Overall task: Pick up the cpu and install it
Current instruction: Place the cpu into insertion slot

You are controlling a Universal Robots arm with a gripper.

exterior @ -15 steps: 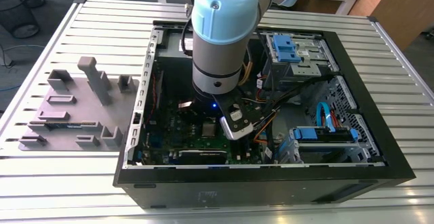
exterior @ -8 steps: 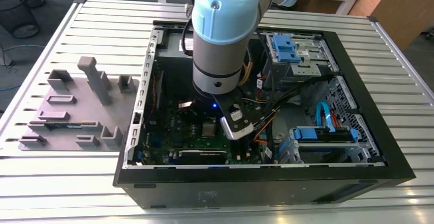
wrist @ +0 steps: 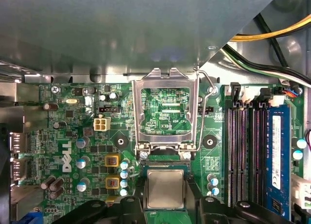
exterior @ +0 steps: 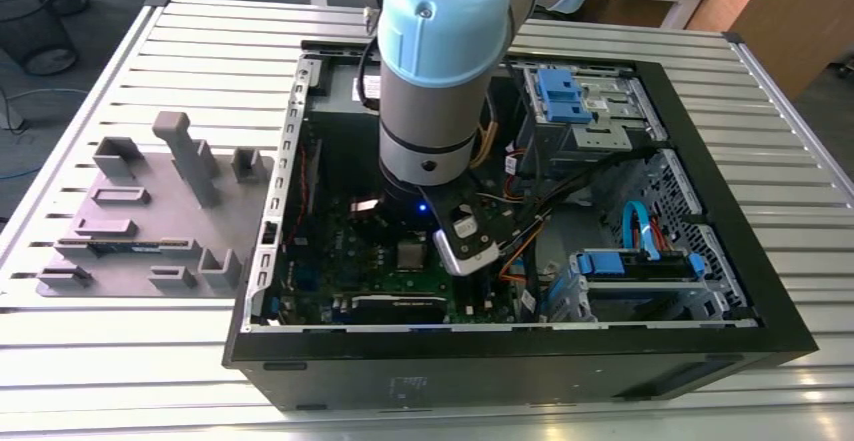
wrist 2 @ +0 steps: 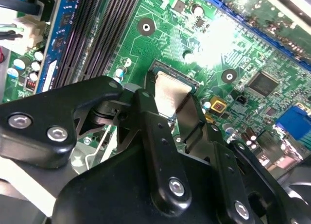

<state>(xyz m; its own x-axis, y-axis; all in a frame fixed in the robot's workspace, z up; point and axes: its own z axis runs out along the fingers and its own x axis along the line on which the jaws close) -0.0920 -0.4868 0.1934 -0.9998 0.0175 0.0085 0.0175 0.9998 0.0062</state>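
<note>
cpu (wrist: 165, 188) is a small flat square with a dull silver top, sitting right between the black fingers (wrist: 140, 197). The gripper (wrist: 165, 181) is part open around its two edges, over the motherboard (wrist: 214, 161) socket. In the exterior view, a grey fixture tray (exterior: 147, 216) sits at 9 o'clock of the arm (exterior: 434, 71).

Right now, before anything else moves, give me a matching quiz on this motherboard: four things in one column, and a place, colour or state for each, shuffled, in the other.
Things:
1. cpu
2. socket frame
3. memory slots
4. cable

Descriptions:
A. yellow, running along the case metal
B. silver, hinged open
C. black, with a blue stick in one of them
D. between the pincer's open fingers over the board

Pairs: 1-D, 2-B, 3-C, 4-A
</note>
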